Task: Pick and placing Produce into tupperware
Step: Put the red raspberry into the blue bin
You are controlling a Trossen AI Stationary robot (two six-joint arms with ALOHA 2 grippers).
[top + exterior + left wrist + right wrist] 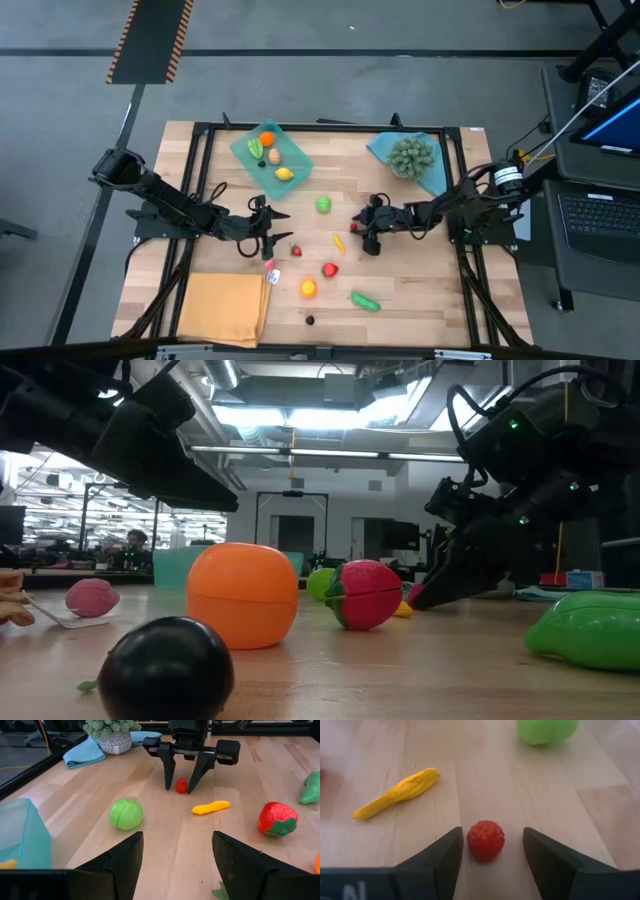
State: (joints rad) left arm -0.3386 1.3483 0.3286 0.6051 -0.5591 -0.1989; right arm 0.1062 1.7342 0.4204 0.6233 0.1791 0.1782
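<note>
orange-tan mat [222,308]: near left corner | potted grey-green plant [411,156]: seemingly on blue cloth [438,175]

The table [420,290] is pale, matt wood with visible grain. The raspberry [485,839] looks bumpy; the tupperware [270,158] is translucent plastic. The black berry [166,670] shines glossy.
</note>
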